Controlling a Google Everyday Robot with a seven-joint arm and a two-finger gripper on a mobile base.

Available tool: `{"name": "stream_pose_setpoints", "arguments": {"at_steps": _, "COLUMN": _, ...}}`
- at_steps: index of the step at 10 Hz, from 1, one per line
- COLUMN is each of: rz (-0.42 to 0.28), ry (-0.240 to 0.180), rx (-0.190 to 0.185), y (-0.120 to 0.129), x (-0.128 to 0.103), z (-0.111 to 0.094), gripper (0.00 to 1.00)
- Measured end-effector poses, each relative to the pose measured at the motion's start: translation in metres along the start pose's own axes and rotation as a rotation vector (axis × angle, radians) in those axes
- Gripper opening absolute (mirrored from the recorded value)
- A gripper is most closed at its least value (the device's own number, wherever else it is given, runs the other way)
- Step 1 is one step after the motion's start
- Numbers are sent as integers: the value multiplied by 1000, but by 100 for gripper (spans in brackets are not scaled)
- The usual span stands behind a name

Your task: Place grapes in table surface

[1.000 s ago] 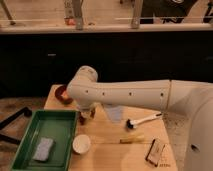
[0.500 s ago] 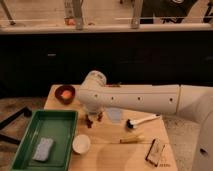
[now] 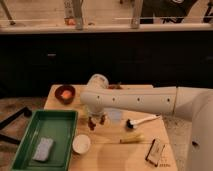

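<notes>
My gripper hangs under the white arm, low over the wooden table, just right of the green tray. Small dark reddish shapes show at the gripper; they may be the grapes, but I cannot tell them apart from the gripper itself. The arm hides the table behind it.
A green tray with a grey sponge lies at the left. A red bowl sits at the back left. A white cup, a clear cup, a white-handled brush, a yellow item and a dark flat object lie around the gripper.
The arm has shifted a little to the right, and the gripper now sits lower over the table's middle.
</notes>
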Motion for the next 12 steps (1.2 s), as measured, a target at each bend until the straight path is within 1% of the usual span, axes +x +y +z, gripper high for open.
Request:
{"name": "stream_pose_setpoints", "arguments": {"at_steps": 3, "rz": 44, "ry": -7, "rx": -10, "y": -2, "x": 12, "z": 8, "gripper": 0}}
{"name": "stream_pose_setpoints", "arguments": {"at_steps": 6, "rz": 68, "ry": -12, "rx": 0, "y": -2, "x": 16, "z": 10, "gripper": 4}}
{"name": "stream_pose_setpoints", "arguments": {"at_steps": 7, "rz": 67, "ry": -12, "rx": 1, "y": -2, "x": 16, "z": 10, "gripper": 10}}
{"name": "stream_pose_setpoints", "arguments": {"at_steps": 9, "rz": 65, "ry": -12, "rx": 1, "y": -2, "x": 15, "z": 10, "gripper": 30}}
{"name": "stream_pose_setpoints", "arguments": {"at_steps": 10, "rz": 66, "ry": -11, "rx": 1, "y": -2, "x": 16, "z": 10, "gripper": 38}}
{"name": "stream_pose_setpoints", "arguments": {"at_steps": 12, "rz": 66, "ry": -11, "rx": 1, "y": -2, "x": 16, "z": 10, "gripper": 60}}
